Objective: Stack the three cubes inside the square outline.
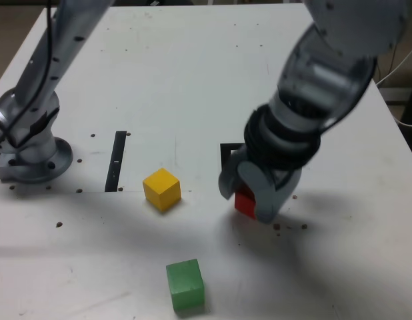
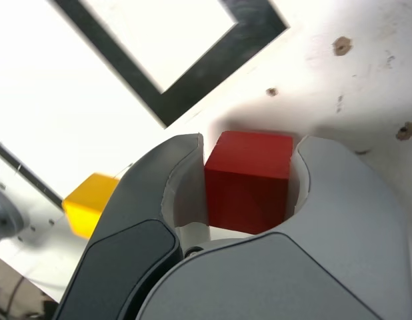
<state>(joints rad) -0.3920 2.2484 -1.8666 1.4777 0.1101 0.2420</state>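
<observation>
My gripper [image 1: 246,201] is down at the table, its jaws shut on the red cube [image 1: 243,203], just in front of the square outline [image 1: 229,152], which the arm mostly hides. In the wrist view the red cube [image 2: 249,180] fills the gap between both fingers, and the black frame of the square outline [image 2: 213,67] lies just beyond it. The yellow cube [image 1: 161,189] rests on the table to the exterior view's left of the gripper and also shows in the wrist view [image 2: 89,203]. Near the front edge sits the green cube [image 1: 185,285].
A thin black strip [image 1: 117,161] lies to the exterior view's left of the yellow cube. The arm's base [image 1: 33,159] stands at the table's left edge in the exterior view. Small screw holes dot the white tabletop.
</observation>
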